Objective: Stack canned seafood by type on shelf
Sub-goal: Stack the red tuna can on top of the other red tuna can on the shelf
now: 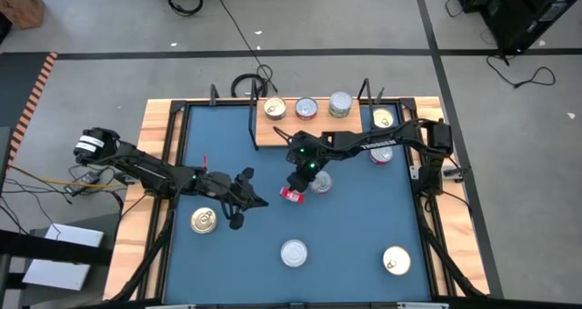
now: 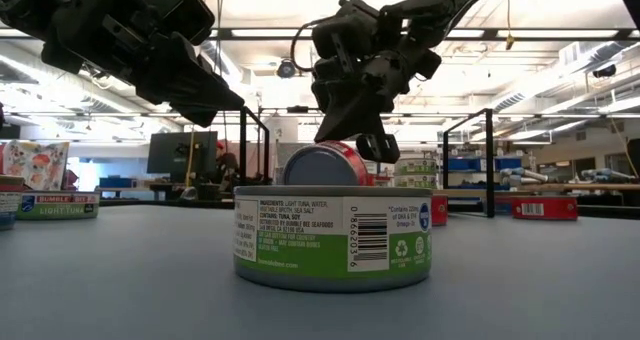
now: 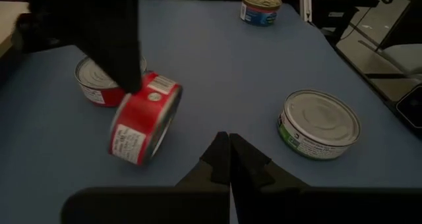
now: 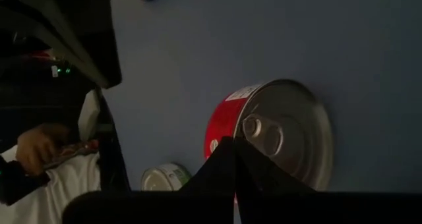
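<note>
right gripper (image 1: pixel 296 184) closed, angled down onto tilted red tin (image 1: pixel 292 195).

red-sided tin (image 4: pixel 264 135) partly hidden behind right fingers (image 4: pixel 227 168), shelf (image 1: pixel 314 127) partly covered by arm

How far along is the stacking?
Done: three tins sit on the shelf, unstacked. In hand: the shut right pincer touches a red tin tipped on its side. Left: tins scattered on the table, like the gold tin.

blue table (image 1: pixel 355 245) with scattered tins (image 1: pixel 294 253)
</note>
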